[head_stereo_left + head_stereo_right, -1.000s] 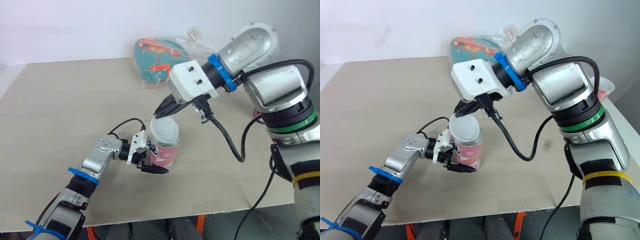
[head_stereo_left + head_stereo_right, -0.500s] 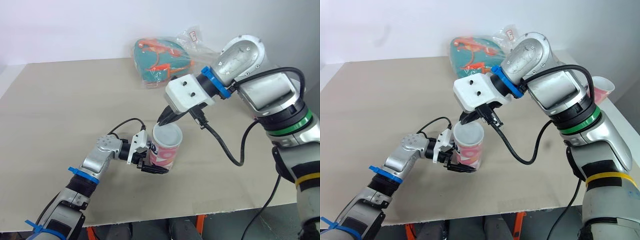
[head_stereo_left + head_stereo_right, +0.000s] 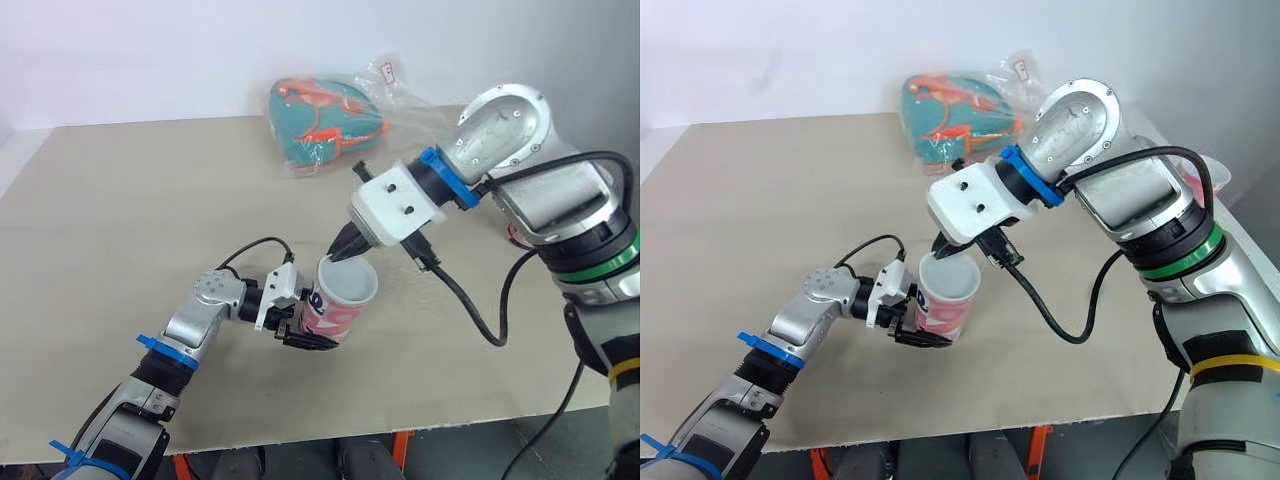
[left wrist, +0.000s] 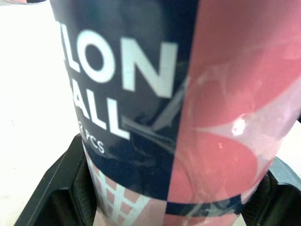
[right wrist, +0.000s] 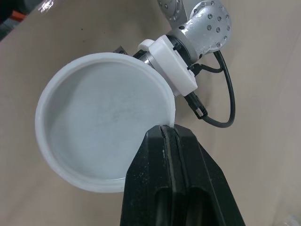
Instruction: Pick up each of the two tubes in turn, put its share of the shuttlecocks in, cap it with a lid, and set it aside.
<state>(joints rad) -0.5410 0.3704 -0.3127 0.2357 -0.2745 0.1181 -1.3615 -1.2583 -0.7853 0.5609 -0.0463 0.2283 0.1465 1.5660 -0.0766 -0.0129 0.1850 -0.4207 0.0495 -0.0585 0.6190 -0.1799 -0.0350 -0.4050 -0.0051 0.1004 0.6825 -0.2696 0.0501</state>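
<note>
My left hand [image 3: 303,328] was clamped around the tube [image 3: 335,308] near its base. The tube leaned away from that hand, and I couldn't tell if it touched the bench [image 3: 130,200]. Just above, my right hand [image 3: 343,253] pinched the rim of the white lid [image 3: 349,281] sitting on the tube's mouth. Well beyond both lay a teal bag [image 3: 322,125].
</note>
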